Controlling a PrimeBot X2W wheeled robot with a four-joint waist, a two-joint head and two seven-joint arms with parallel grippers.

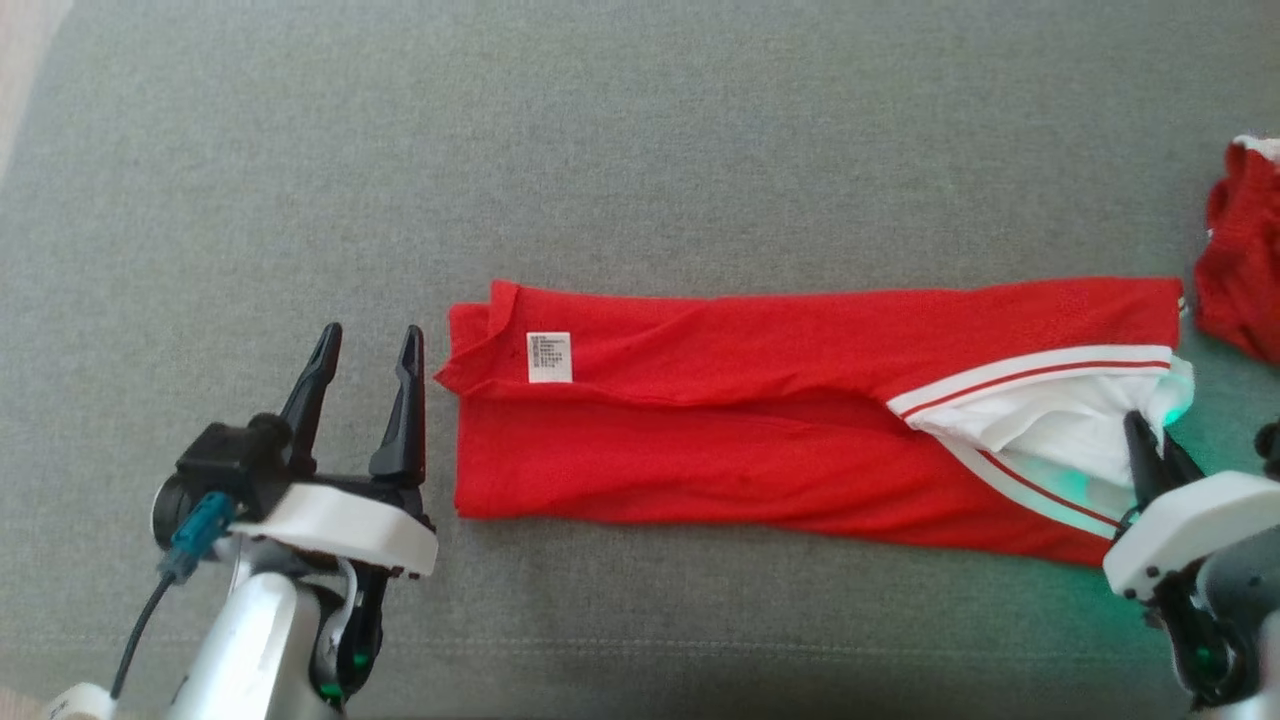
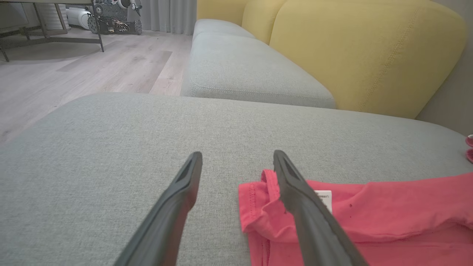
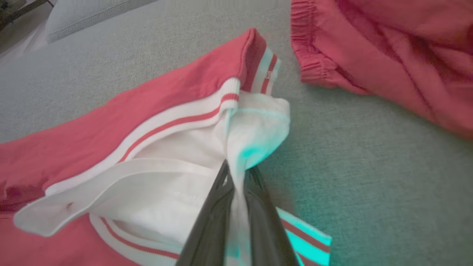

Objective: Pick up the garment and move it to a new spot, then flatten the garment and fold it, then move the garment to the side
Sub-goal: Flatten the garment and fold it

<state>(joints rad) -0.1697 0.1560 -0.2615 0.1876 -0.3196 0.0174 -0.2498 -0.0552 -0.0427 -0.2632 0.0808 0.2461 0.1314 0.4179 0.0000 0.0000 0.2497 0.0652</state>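
The garment [image 1: 760, 420] is a red shirt with white, red-striped trim, folded into a long band across the grey cushion. Its left end carries a white label [image 1: 549, 357], and that red end [image 2: 388, 210] shows in the left wrist view too. My left gripper [image 1: 365, 345] stands open just left of that end; its right finger [image 2: 295, 192] overlaps the hem, with nothing between the fingers. My right gripper [image 1: 1150, 440] is shut on the white fabric at the garment's right end. In the right wrist view the white cloth [image 3: 255, 133] is pinched between the two dark fingers [image 3: 218, 210].
A second red piece of clothing [image 1: 1245, 255] lies bunched at the right edge, close to the garment's right end. Yellow back cushions [image 2: 362, 51] rise behind the grey seat [image 2: 111, 147]. Wooden floor [image 2: 74, 70] lies beyond the seat's left edge.
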